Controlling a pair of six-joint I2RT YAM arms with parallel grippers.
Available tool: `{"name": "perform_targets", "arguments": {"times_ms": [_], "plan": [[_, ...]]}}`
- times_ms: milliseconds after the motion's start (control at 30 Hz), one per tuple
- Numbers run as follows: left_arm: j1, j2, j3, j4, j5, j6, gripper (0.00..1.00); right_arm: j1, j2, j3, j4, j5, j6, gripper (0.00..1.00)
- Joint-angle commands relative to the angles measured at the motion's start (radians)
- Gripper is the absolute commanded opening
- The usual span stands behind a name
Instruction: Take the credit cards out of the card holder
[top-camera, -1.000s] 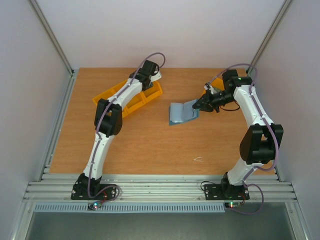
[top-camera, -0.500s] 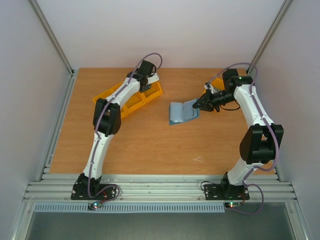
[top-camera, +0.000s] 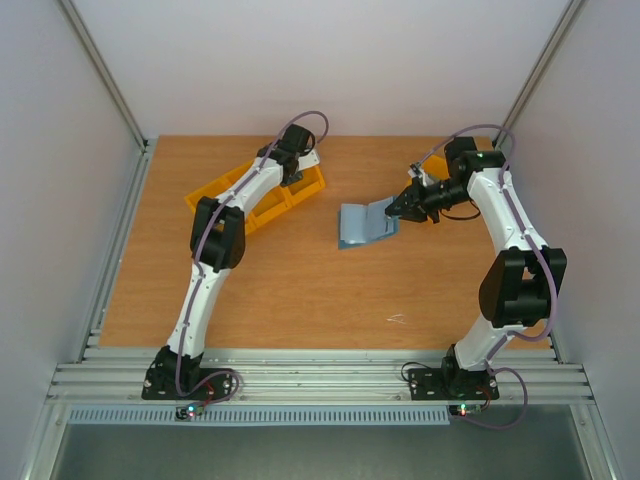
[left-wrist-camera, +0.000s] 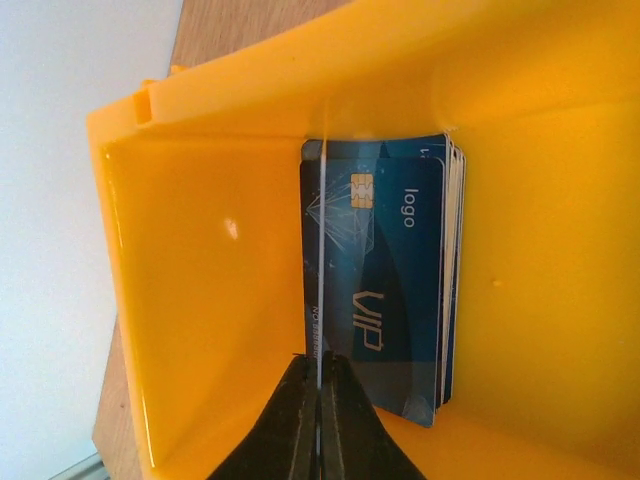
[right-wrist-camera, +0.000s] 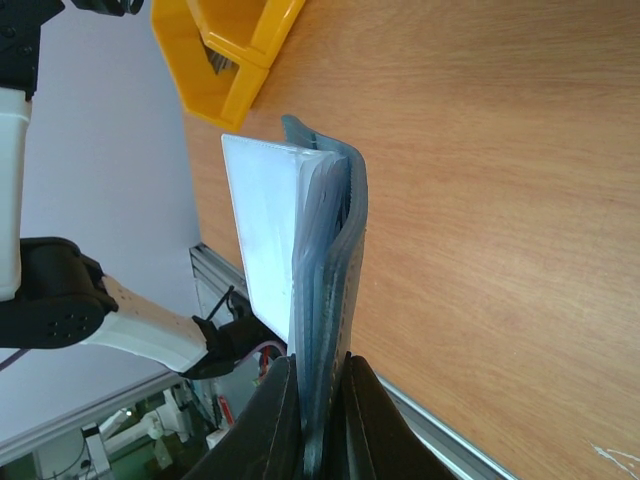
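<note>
Left gripper pinches 1 thin plastic credit card, likely stiff and slick, by its edge inside the yellow plastic bin; right gripper clamps the floppy blue-teal bifold card holder by 1 flap

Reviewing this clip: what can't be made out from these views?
The held card in the left end effector: left wrist view shows only its edge; face and colour unseen.
The credit cards stacked in the orange bin: the top card covers the rest in the left wrist view; count unclear.
The card holder in the right end effector: edge-on in the right wrist view, too small from above; cards left inside unknown.
</note>
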Motion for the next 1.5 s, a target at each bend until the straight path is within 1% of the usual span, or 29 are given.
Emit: {"name": "perform_targets", "arguments": {"times_ms": [0,67,167,233,467,567,633,733,867,967,1033,1167,1233,1300,1400,1467], "plan": [[0.001,0.038,0.018,0.017,-0.021,0.025,0.04,-0.006,0.003,0.035,-0.012,-0.034,-0.018,0.01],[-0.001,0.034,0.017,0.014,-0.015,0.026,0.11,-0.006,0.002,0.036,-0.014,-0.033,-0.020,0.01],[0.000,0.018,0.006,0.013,0.006,0.022,0.31,-0.007,0.001,0.040,-0.017,-0.031,-0.021,0.01],[0.000,0.005,0.005,0.019,0.019,0.010,0.38,-0.007,0.003,0.044,-0.018,-0.031,-0.023,0.01],[0.000,-0.052,-0.007,0.018,0.055,-0.016,0.44,-0.007,0.007,0.056,-0.026,-0.028,-0.025,0.01],[-0.002,-0.100,-0.064,0.026,0.100,-0.023,0.49,-0.007,0.007,0.060,-0.028,-0.028,-0.025,0.01],[-0.003,-0.113,-0.087,0.043,0.102,-0.014,0.53,-0.007,0.008,0.064,-0.031,-0.028,-0.026,0.01],[-0.003,-0.101,-0.064,0.034,0.087,-0.010,0.59,-0.007,0.006,0.070,-0.035,-0.028,-0.025,0.01],[-0.003,-0.125,-0.018,0.004,0.120,-0.047,0.61,-0.006,-0.003,0.081,-0.045,-0.020,-0.028,0.01],[-0.003,-0.197,-0.011,-0.039,0.219,-0.111,0.64,-0.007,-0.017,0.091,-0.052,-0.020,-0.033,0.01],[-0.003,-0.263,-0.012,-0.087,0.327,-0.160,0.67,-0.006,-0.032,0.097,-0.050,-0.024,-0.035,0.01],[-0.005,-0.384,0.033,-0.254,0.609,-0.228,0.68,-0.007,-0.071,0.099,-0.033,-0.019,-0.035,0.01],[-0.005,-0.450,0.040,-0.320,0.714,-0.278,0.69,0.006,-0.099,0.097,-0.012,-0.015,-0.037,0.01],[-0.005,-0.524,0.033,-0.358,0.783,-0.323,0.71,0.025,-0.135,0.090,0.016,-0.010,-0.035,0.01],[-0.005,-0.654,-0.025,-0.381,0.882,-0.413,0.77,0.065,-0.210,0.062,0.075,-0.005,-0.024,0.01],[-0.005,-0.769,-0.109,-0.375,0.959,-0.490,0.86,0.093,-0.259,0.035,0.130,0.001,-0.012,0.01]]}}
